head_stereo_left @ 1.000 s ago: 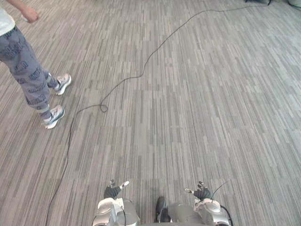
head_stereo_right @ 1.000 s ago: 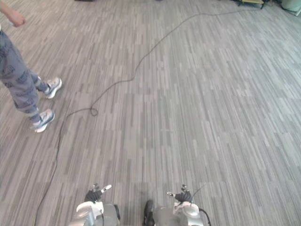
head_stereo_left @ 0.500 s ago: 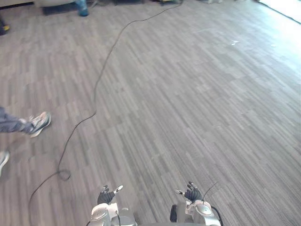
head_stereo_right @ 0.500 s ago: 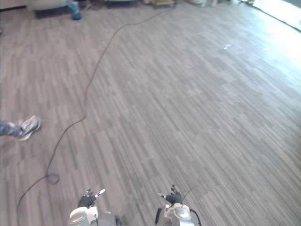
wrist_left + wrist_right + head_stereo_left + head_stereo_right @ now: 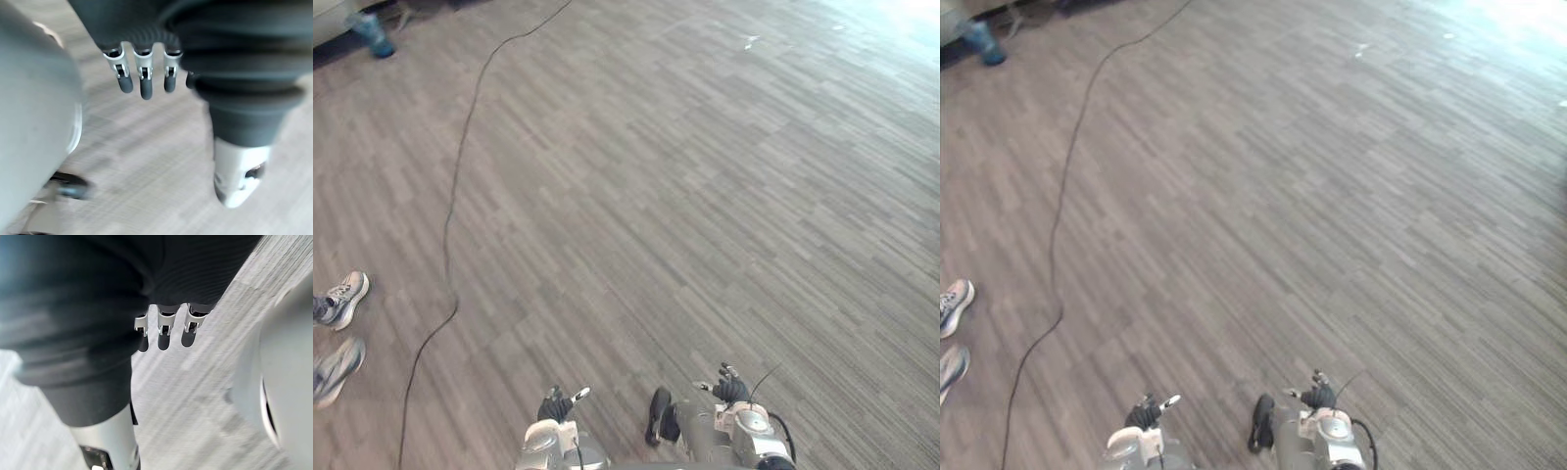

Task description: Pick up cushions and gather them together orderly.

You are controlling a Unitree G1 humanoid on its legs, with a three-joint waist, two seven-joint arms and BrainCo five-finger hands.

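grey striped carpet (image 5: 685,196) runs out on every side, with a person's shoes (image 5: 340,300) at its left edge and a small blue thing (image 5: 369,35) far off in the left corner. left hand (image 5: 555,403) and right hand (image 5: 729,389) hang low at the near edge, fingers (image 5: 142,84) loose and apart, nothing in either, so the cushions are yet to be found and the step looks like a search. best to turn slowly, sweep the floor with the head, and walk only once a cushion is sighted. against half a second ago the whole view has swung, so the camera turned; the shoes sit lower in it, the hands as before.
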